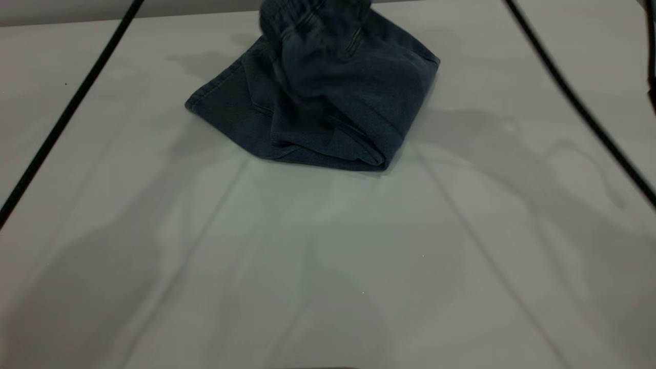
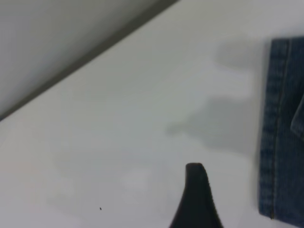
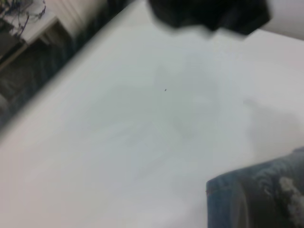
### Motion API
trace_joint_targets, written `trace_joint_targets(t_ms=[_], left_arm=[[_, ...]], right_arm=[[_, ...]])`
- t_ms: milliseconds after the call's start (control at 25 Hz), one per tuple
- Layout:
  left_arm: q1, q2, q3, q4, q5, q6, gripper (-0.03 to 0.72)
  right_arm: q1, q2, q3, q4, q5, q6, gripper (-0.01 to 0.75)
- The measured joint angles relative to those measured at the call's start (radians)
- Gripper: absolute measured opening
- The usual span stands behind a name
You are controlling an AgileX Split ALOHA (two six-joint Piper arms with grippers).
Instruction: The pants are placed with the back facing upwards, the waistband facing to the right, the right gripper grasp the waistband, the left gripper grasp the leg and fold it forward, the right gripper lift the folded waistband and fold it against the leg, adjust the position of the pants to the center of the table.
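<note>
Pants [image 1: 328,107] are lying folded in a loose bundle on the table [image 1: 328,266], toward its far edge and about midway across in the exterior view. The waistband [image 1: 302,18] is rising above the rest of the cloth at the top of that view and is running out of the picture, so whatever is holding it there is not showing. A stitched hem is pointing out to the left of the bundle, and a rolled fold is facing the near side. Two dark cables [image 1: 66,110] are crossing the corners of the exterior view above the table, one on each side, neither touching the pants. In the left wrist view one dark fingertip [image 2: 195,190] of the left gripper is hovering over bare table just beside a hemmed denim edge [image 2: 282,133], apart from it; the other finger is not showing, so whether the jaws are apart or together cannot be told. In the right wrist view a fold of denim [image 3: 261,199] is filling one corner close to the camera, while a dark blurred shape [image 3: 209,14] is sitting farther off above the table; a blurred finger of the right gripper is showing at the denim.
</note>
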Motion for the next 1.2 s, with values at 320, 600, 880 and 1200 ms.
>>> trace_joint_targets(t_ms=[320, 600, 880, 1200], left_arm=[[0.0, 0.0, -0.024, -0.001, 0.0, 0.0, 0.503], [0.0, 0.0, -0.024, -0.006, 0.0, -0.002, 0.503], [0.001, 0.004, -0.022, -0.205, 0.0, 0.026, 0.503], [0.0, 0.091, 0.008, -0.369, 0.0, 0.399, 0.503]], right_arm=[[0.077, 0.061, -0.007, 0.021, -0.034, -0.111, 0.14], [0.063, 0.058, -0.008, 0.01, -0.084, 0.064, 0.593], [-0.059, -0.014, -0.008, -0.192, -0.141, 0.292, 0.675], [-0.215, -0.092, -0.008, -0.54, -0.011, 0.632, 0.622]])
